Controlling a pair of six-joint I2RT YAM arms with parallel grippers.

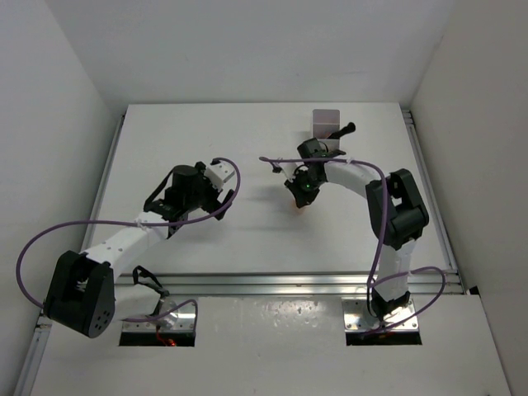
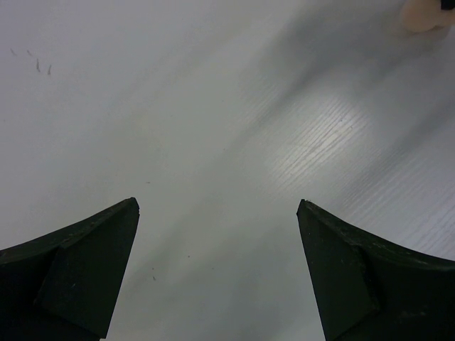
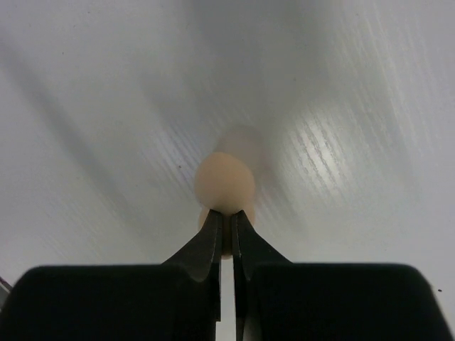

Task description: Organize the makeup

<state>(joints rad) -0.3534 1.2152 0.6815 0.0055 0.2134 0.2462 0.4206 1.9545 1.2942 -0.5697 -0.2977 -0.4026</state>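
Peach and rounded, the sponge is pinched between the dark fingers of the right gripper. The jaws stand nearly together on the sponge's near end, with only a thin slit showing between them. The far end bulges out past the fingertips over the white table. A soft blurred patch lies on the surface just beyond it, and whether the sponge touches the table cannot be told.

Seen from above, the sponge is a small peach spot under the right gripper, a little right of the table's middle. It is on the near side of the pale box at the far edge and apart from it. A dark stick-like item leans out of the box's right side, too small to name.

The left gripper is spread wide and grips nothing, its two dark fingers far apart over bare white surface. It hangs over the left half of the table, well apart from the right gripper. At the upper right corner of the left wrist view sits a blurred peach shape — whether it is the same sponge cannot be told.
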